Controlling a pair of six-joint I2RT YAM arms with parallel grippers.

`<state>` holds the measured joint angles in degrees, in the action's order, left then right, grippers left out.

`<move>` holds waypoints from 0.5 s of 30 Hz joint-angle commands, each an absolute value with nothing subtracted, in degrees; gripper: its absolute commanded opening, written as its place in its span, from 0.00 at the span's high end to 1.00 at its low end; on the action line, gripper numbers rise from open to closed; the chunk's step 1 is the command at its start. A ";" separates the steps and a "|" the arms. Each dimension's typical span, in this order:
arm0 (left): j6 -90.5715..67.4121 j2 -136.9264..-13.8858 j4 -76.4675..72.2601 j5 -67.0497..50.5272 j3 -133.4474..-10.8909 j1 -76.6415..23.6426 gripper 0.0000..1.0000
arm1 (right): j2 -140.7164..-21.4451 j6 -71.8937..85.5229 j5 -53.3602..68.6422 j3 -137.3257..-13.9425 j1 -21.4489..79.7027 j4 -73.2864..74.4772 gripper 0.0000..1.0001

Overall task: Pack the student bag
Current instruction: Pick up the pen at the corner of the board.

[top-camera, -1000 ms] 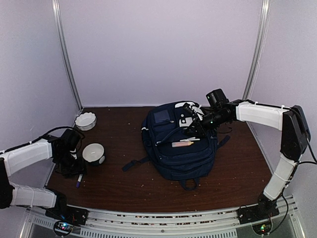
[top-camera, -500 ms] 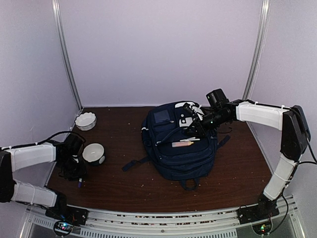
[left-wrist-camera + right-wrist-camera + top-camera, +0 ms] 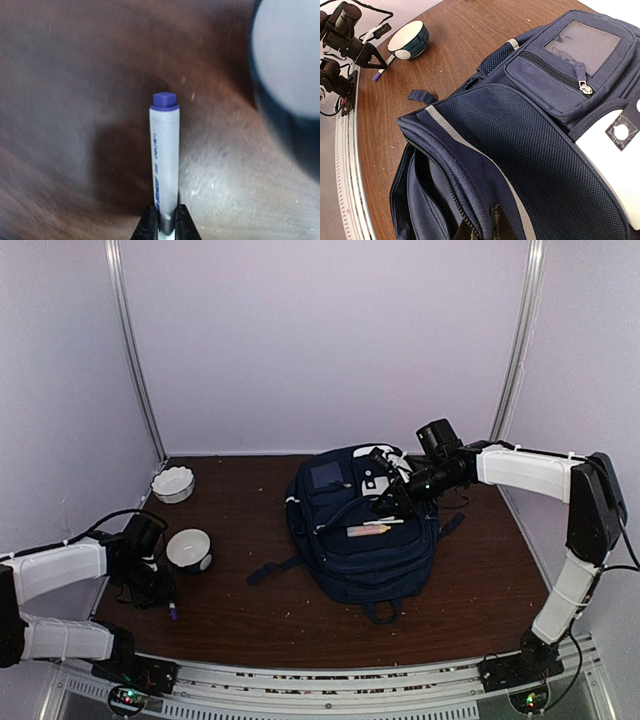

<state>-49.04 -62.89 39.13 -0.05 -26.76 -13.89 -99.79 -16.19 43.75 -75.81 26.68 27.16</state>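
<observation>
My left claw (image 3: 165, 226) is clamping a cylindrical grey marker (image 3: 165, 150) with a square purple cap near the left edge of the desk (image 3: 235, 625). My right claw (image 3: 481, 226) is pinching the zippered rim of the woven navy bag (image 3: 535, 150), which is lying mid-desk.

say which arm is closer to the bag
Right. The right arm reaches over the bag, jaws pinching its opening edge; the left arm is off to its left, holding a pen.
</observation>
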 commanded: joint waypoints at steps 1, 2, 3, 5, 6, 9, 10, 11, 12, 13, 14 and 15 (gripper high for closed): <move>-52.72 -60.97 42.83 -4.81 -25.88 -15.13 0.93 | -100.27 -15.23 45.00 -77.56 26.59 26.54 0.93; -53.55 -60.55 43.43 -5.01 -26.15 -16.10 0.93 | -100.35 -15.21 45.04 -77.53 26.55 26.54 0.93; -54.60 -59.91 43.65 -5.05 -26.45 -17.32 0.93 | -100.37 -15.21 45.07 -77.52 26.54 26.55 0.93; -57.20 -58.34 43.81 -5.14 -27.04 -20.29 0.93 | -100.33 -15.21 45.09 -77.52 26.54 26.54 0.93; -58.68 -57.70 43.77 -4.92 -27.49 -21.92 0.93 | -100.29 -15.21 45.09 -77.53 26.54 26.54 0.93; -62.80 -57.49 43.77 -4.14 -29.54 -26.98 0.93 | -100.15 -15.13 45.13 -77.52 26.54 26.48 0.93; -64.30 -57.70 43.81 -3.80 -30.32 -28.67 0.93 | -100.18 -15.12 45.21 -77.56 26.54 26.50 0.93; -65.58 -58.25 43.71 -3.52 -31.28 -30.31 0.93 | -100.19 -15.17 45.24 -77.53 26.54 26.46 0.93; -66.70 -58.84 43.41 -3.21 -32.27 -32.02 0.93 | -100.10 -15.12 45.23 -77.48 26.54 26.46 0.93; -67.18 -59.70 43.07 -2.92 -33.48 -33.73 0.93 | -100.13 -15.15 45.18 -77.44 26.54 26.46 0.93; -67.38 -60.78 42.99 -2.17 -34.85 -35.41 0.93 | -100.03 -15.17 45.14 -77.43 26.54 26.46 0.93; -67.41 -62.21 42.98 -1.50 -36.44 -37.24 0.92 | -100.01 -15.11 45.24 -77.43 26.54 26.46 0.93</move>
